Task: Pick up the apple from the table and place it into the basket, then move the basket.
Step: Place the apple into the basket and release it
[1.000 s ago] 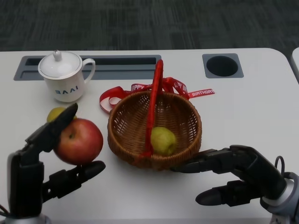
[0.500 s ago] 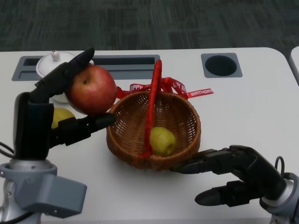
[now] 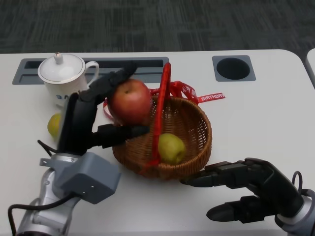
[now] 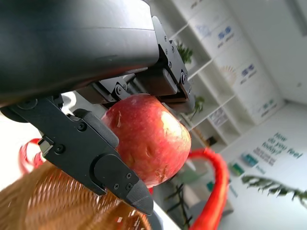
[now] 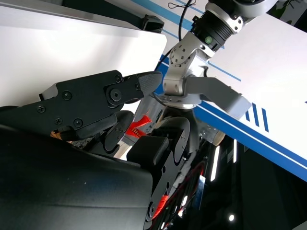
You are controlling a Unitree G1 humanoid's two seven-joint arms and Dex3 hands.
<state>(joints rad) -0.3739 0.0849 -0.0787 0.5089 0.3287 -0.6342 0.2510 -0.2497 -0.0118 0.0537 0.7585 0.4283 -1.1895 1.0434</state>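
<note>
A white table [image 3: 261, 113] carries everything, with a long grey slot [image 3: 29, 71] and a round dark recess [image 3: 233, 69] set into its far edge. On it stands the wicker basket [image 3: 194, 125], round and open upward, its red handle [image 3: 161, 105] arching from the far rim to the near rim, so the handle's long axis runs away from the robot. A red birthday ribbon [image 3: 199, 96] trails from the far end of the handle onto the table.

The left hand [image 3: 91, 123] is raised above the basket's left rim and grips the apple [image 3: 129, 101] between fingers over its top and a thumb [image 3: 123, 132] beneath it. The apple is clear of the table, hanging over the left half of the basket, just beside the handle. It is nearly round, with no clear long axis; its stem dimple faces up and towards the robot. The left wrist view shows the same clasp, fingers [image 4: 110, 177] pressed against the red skin [image 4: 153, 139].

The right hand [image 3: 248, 189] lies low near the basket's near-right side, fingers apart and holding nothing; whether its upper fingertips touch the wicker cannot be told.

A white lidded mug [image 3: 61, 76] stands far left. A green fruit [image 3: 171, 147] lies inside the basket right of the handle, and a yellow fruit [image 3: 54, 125] sits on the table behind the left hand.
</note>
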